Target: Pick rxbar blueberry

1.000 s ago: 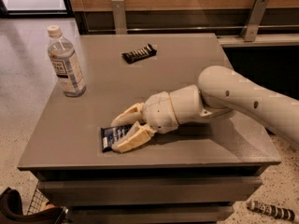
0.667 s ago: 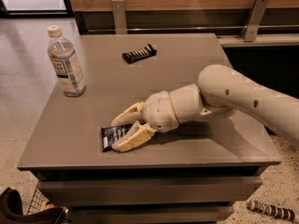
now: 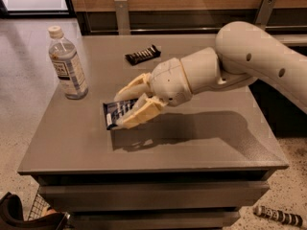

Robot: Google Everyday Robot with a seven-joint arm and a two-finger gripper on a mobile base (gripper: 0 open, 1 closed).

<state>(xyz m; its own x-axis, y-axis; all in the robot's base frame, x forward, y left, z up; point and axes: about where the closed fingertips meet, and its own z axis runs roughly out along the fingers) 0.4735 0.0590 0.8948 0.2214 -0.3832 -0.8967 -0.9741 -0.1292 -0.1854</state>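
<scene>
The rxbar blueberry (image 3: 113, 112) is a flat dark-blue wrapper with white text. It is clamped between my cream fingers and held a little above the grey table (image 3: 216, 138), with its shadow on the tabletop below it. My gripper (image 3: 120, 110) is shut on the bar's right part, over the left middle of the table. The white arm reaches in from the right.
A clear water bottle (image 3: 67, 64) stands upright at the table's left. A narrower black bar wrapper (image 3: 142, 55) lies at the back middle. A dark-and-light banded rod lies on the floor at lower right. A dark wire basket (image 3: 29, 214) sits at lower left.
The gripper has risen with the blue bar in it. The bar lay on the tabletop before and now hangs above it. Bottle and black wrapper have not moved.
</scene>
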